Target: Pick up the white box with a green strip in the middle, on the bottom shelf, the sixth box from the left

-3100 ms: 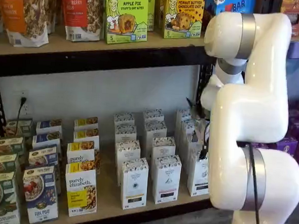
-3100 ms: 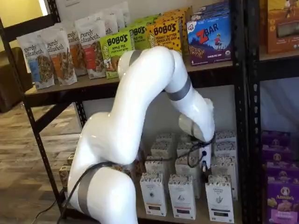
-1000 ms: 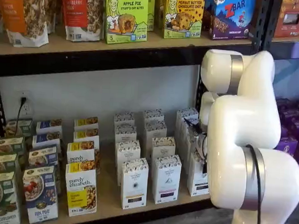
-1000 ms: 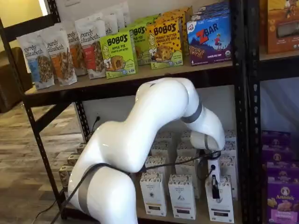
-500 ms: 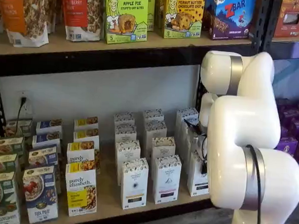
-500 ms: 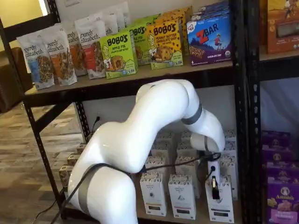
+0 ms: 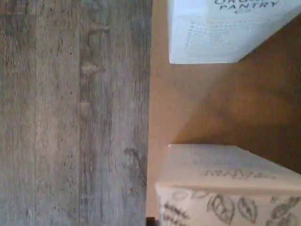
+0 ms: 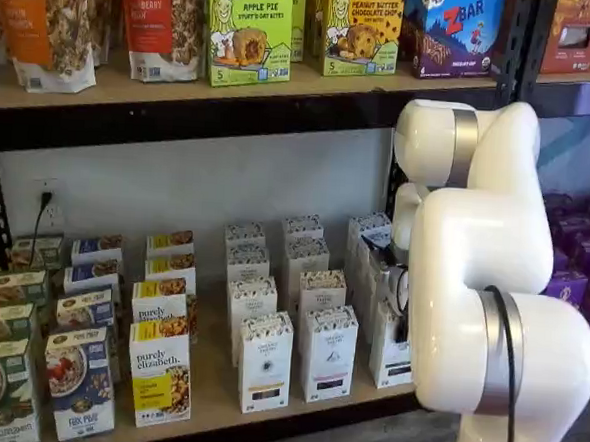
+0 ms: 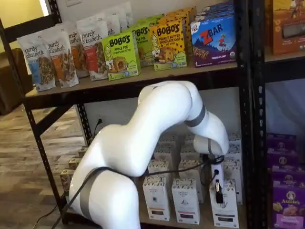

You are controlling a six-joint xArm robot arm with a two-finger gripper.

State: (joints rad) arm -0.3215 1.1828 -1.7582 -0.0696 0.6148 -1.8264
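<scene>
Here the arm fills both shelf views, bent low over the shelf, and its gripper hangs at the front right carton. The white box stands right by the fingers at the shelf's front edge, with 2 like cartons just beside it. Only a dark, side-on strip of the fingers shows against the box top, so I cannot tell their gap or whether they grip anything.

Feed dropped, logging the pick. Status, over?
Gripper at white box, open or shut unclear. Box upright on bottom shelf. Neighbour carton beside it, gap between.
</scene>
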